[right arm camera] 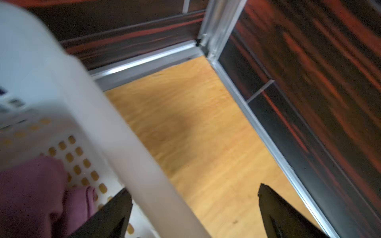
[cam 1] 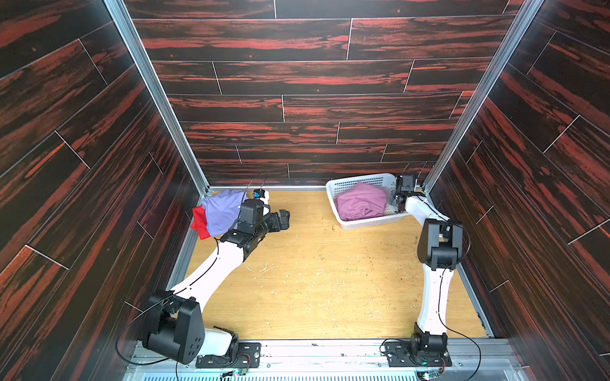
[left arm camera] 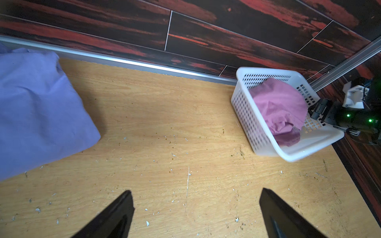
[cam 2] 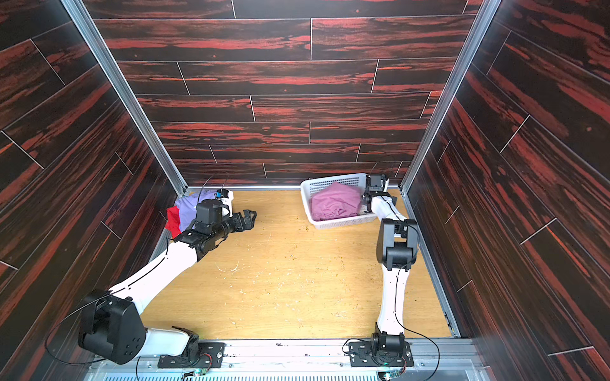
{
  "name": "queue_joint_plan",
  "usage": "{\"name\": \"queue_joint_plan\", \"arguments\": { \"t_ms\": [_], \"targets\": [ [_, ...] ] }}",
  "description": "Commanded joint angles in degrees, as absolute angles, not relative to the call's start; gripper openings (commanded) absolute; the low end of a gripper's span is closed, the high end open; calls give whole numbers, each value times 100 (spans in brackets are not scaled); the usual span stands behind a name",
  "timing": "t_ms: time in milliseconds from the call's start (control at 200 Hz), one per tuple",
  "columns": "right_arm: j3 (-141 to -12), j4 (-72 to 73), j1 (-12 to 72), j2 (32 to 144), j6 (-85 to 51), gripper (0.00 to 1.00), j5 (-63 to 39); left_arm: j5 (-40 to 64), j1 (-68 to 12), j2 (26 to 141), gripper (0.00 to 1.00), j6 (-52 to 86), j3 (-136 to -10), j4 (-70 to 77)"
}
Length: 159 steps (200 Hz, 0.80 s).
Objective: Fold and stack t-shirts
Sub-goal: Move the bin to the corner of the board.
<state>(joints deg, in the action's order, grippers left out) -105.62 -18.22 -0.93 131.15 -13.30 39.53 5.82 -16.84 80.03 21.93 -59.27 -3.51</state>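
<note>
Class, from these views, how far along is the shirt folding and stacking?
Done: lavender shirt lies on red shirt in the far corner. In hand: nothing; left gripper open over the table, right gripper open astride the basket rim. Left: pink-mauve shirt, crumpled in the basket.

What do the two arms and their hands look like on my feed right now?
The left arm and right arm share glossy white link shells, bulky matte black joint housings and thin black cables running along them. The left hand and right hand are black, each with two flat, tapering fingers. Green lights glow at the right wrist.
</note>
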Motion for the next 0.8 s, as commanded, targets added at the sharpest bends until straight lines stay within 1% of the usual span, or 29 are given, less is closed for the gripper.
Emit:
{"name": "queue_joint_plan", "arguments": {
  "t_ms": [0, 185, 351, 456, 526, 576, 621, 711, 792],
  "targets": [
    [-9964, -2049, -589, 12780, -1672, 98, 5024, 728, -1701, 8035, 99, 2227, -6143, -352],
    [-9455, -1685, -783, 12346, -1839, 98, 5377, 717, -1705, 8008, 99, 2206, -6131, -352],
    [-9636, -1599, -787, 12370, -1749, 98, 5261, 448, -1705, 7875, 99, 2214, -6062, -378],
    [-9859, -1659, -774, 12491, -1690, 98, 4597, 269, -1697, 7838, 100, 2246, -6059, -408],
    [-9734, -1463, -703, 12345, -1735, 98, 4028, 117, -1696, 7865, 100, 2008, -6124, -541],
    [-9513, -1054, -597, 12103, -1562, 98, 3561, -268, -1705, 7757, 100, 1787, -6037, -665],
    [-9340, -724, -455, 11872, -1377, 98, 3361, -810, -1690, 7618, 100, 1833, -5724, -207],
    [-9337, -429, -208, 11520, -1109, 98, 2956, -749, -1494, 7314, 100, 1786, -5342, 241],
    [-9432, -377, -202, 11360, -1082, 98, 2213, -764, -1222, 7353, 100, 2022, -5377, 253]
  ]
}}
